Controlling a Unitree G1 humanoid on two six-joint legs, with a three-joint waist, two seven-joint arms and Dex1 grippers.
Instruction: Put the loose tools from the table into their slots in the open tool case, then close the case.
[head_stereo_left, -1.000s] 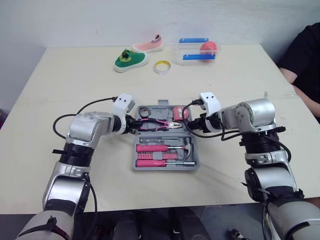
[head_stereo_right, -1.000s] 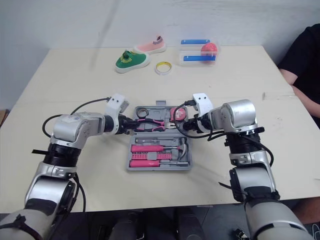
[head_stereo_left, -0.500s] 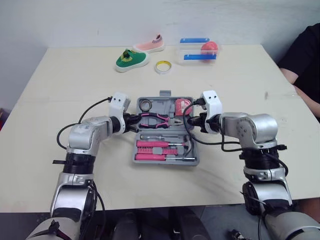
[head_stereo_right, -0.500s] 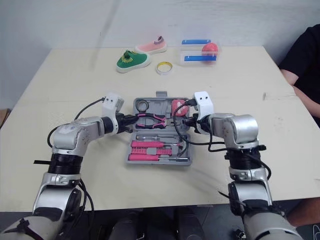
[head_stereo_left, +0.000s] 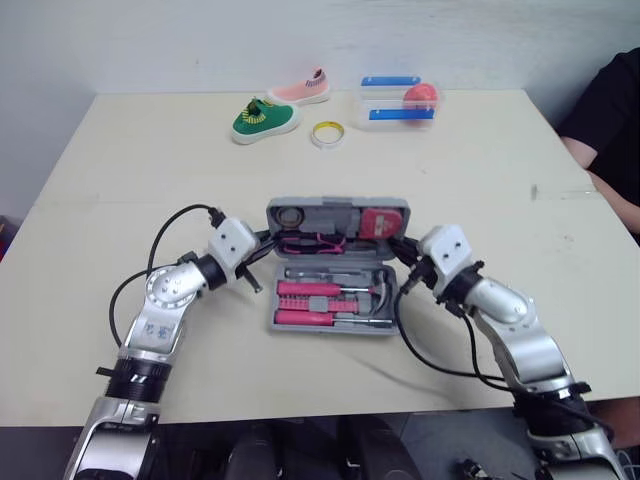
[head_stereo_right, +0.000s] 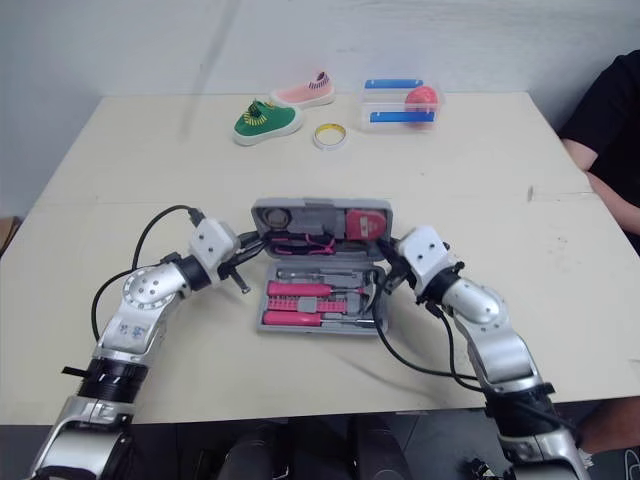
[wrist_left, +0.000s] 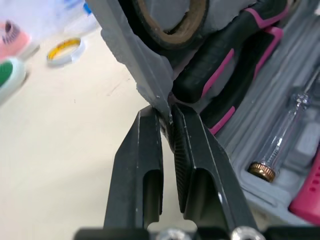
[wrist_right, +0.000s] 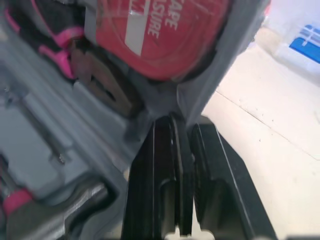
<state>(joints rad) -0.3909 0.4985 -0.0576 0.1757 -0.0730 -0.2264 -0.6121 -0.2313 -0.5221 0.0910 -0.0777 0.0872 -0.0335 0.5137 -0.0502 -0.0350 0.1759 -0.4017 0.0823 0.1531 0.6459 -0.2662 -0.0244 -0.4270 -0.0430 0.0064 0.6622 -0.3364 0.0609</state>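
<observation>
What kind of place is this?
Probably a robot test lab, not a workshop: a beige table against a plain white wall, with unrelated props like a small green shoe, a yellow tape roll and a grey plastic tool case.

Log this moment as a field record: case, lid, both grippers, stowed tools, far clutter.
case: grey tool case, base flat on table
lid: part raised, tilted over the base
left gripper: shut on lid's left edge
right gripper: shut on lid's right edge
in lid: pliers, red tape measure
in base: pink screwdrivers, hammer
far clutter: green shoe, pink shoe, tape roll, clear box
</observation>
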